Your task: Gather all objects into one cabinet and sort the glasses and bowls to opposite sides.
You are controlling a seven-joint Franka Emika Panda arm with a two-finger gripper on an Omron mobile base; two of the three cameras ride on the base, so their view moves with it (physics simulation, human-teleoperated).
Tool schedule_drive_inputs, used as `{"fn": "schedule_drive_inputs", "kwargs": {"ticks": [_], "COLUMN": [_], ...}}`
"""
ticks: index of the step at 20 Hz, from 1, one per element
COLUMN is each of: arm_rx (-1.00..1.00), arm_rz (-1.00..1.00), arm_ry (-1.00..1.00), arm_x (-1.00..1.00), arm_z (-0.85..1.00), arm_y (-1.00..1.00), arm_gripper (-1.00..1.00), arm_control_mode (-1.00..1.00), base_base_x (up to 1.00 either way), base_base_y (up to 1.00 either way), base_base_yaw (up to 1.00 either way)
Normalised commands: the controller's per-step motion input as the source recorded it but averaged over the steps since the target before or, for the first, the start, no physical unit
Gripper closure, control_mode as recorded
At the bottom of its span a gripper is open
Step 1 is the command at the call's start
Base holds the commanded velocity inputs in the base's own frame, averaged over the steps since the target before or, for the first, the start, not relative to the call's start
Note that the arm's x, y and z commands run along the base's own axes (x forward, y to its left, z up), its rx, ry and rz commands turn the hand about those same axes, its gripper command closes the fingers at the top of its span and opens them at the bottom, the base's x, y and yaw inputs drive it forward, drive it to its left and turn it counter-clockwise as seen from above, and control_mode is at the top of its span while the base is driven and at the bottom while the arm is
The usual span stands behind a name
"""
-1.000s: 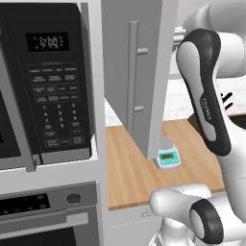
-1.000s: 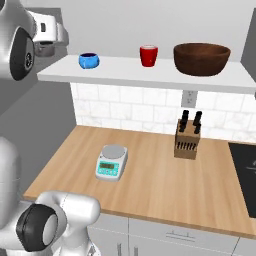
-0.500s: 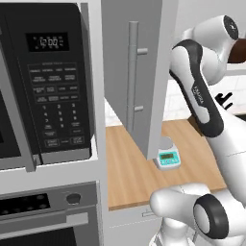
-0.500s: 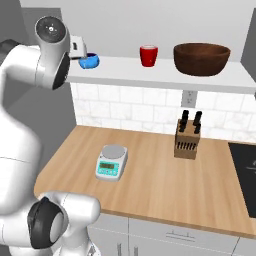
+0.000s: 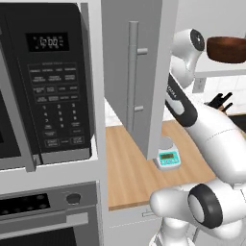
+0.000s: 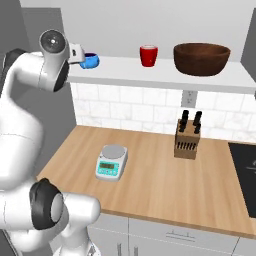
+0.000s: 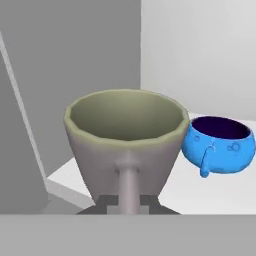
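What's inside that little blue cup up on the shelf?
In the hand view the blue cup shows a dark purple inside and looks empty near the rim. Its bottom is hidden by its own wall, and a grey-beige mug held in the gripper covers only a sliver of its left edge.

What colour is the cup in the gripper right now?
Pale grey-beige cup with an olive-tinted inside, clearest in the hand view.

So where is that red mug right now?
In the right base view the red mug stands on the white shelf, between the small blue vessel and the big brown bowl.
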Motion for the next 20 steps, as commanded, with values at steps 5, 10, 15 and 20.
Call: {"fn": "schedule_drive_inputs", "kwargs": {"ticks": [5,10,15,20], "arm_rx": [0.0,0.0,0.0,-0.06], "arm_rz": [0.0,0.0,0.0,-0.01], "arm_ry": [0.0,0.0,0.01,0.12], "arm_x": [0.98,0.89,0.84,0.61], "arm_z": [-0.27,-0.32,-0.24,-0.36], "arm_y": [0.11,0.08,0.16,0.23], "arm_gripper": [1.0,1.0,1.0,1.0], "arm_control_mode": [-1.0,-1.0,-1.0,-1.0], "base_base_x": [0.0,0.0,0.0,0.0], "base_base_y": [0.0,0.0,0.0,0.0], "base_base_yaw": [0.0,0.0,0.0,0.0]}}
